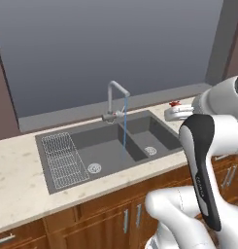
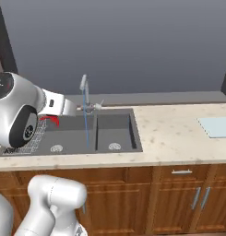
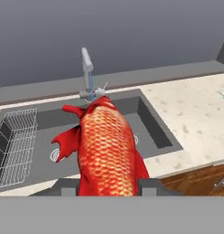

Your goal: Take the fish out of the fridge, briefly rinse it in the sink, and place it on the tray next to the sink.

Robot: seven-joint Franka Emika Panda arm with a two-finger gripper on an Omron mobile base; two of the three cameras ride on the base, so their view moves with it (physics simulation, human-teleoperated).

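Filling the centre of the hand view, a scaly red-orange fish (image 3: 106,151) is clamped between the two dark fingertips of the gripper (image 3: 107,186), tail pointing up toward the thin silver tap (image 3: 88,73). Behind it lies the dark grey double-basin sink (image 3: 152,123), set into the speckled beige bench (image 3: 195,109). At the right edge of the right base view, a pale blue-white tray (image 2: 217,126) rests on the bench.

**Colours and patterns**

Fish (image 3: 106,151), centre of the hand view: red-orange, with a fine scale pattern paling to orange-gold along its middle; fins plain red.
Sink (image 1: 110,146), centre of the left base view: dark grey basins, round silver drains.
Tap (image 1: 115,99): silver, with a thin blue stream of water below.
Wire rack (image 1: 64,160), left of the sink: white grid.
Counter (image 2: 174,133): cream, speckled stone.
Cabinets (image 2: 146,193), lower frame: brown wood, silver handles.
Tray (image 2: 217,126), right edge: pale blue-white.
Wall (image 1: 106,48), upper frame: flat blue-grey.
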